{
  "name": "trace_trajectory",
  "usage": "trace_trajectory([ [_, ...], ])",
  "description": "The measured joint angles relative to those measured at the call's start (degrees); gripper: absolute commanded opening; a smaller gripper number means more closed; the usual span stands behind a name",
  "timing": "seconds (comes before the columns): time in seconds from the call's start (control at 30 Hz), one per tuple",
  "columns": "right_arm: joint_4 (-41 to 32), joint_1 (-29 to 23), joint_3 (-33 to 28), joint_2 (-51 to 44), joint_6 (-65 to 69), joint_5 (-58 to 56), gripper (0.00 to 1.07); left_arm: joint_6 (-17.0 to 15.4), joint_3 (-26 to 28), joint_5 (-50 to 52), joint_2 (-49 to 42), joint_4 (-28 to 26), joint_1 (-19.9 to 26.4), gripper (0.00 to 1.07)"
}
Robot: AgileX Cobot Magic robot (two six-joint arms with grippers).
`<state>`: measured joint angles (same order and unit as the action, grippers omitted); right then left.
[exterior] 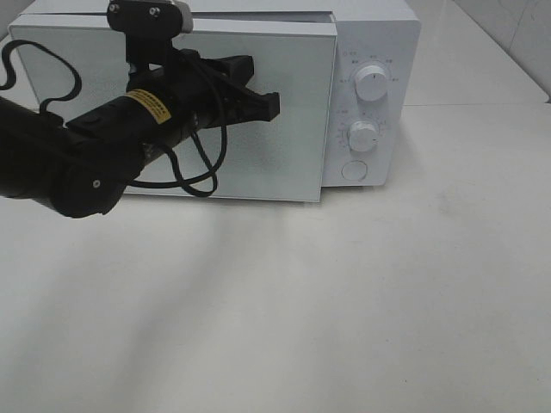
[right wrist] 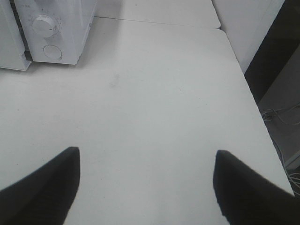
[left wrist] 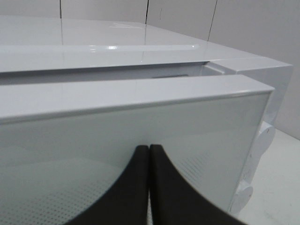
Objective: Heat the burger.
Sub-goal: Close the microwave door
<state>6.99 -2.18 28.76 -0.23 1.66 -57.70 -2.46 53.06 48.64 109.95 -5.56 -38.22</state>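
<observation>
Exterior high view: a white microwave (exterior: 379, 34) sits along the top of the frame on a white table (exterior: 344, 301). Its wide pale door (exterior: 284, 163) fills the upper left and middle. On the panel at the upper right, two round knobs are stacked, the upper knob (exterior: 373, 82) above the lower knob (exterior: 363, 136), with a round button (exterior: 354, 169) under them.

The black left arm (exterior: 77, 163) reaches in from the left edge and lies across the front of the door. A loop of black cable (exterior: 211, 163) hangs beneath it. The left gripper (exterior: 274, 105) points toward the door's right half, in the upper middle of the frame.

From the left wrist camera its two dark fingers (left wrist: 133, 187) are pressed together with nothing between them. Their tips are right up at the door's pane, though I cannot tell if they actually touch it. A dark gap runs between the door's top edge and the oven body, so the door is not sitting flush.

From the right wrist camera, the right gripper (right wrist: 146, 154) hangs over bare tabletop with its fingers (right wrist: 51, 183) spread wide apart and holding nothing. The microwave's control panel is well away from it. This gripper does not appear in the exterior high view.

No view shows the burger. The door's pane gives no look inside, so I cannot tell where it is.
</observation>
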Motion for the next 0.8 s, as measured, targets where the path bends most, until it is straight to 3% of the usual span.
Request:
trace_trajectory([
  [0.47,0.0,0.0,0.0,0.0,0.0,0.0,0.76,0.17,6.99,-2.23,4.3,0.69,-1.03,0.0],
  [0.8,0.0,0.0,0.0,0.0,0.06,0.0,0.76,2.46,12.72,-4.76,8.02,0.0,-1.43,0.0],
])
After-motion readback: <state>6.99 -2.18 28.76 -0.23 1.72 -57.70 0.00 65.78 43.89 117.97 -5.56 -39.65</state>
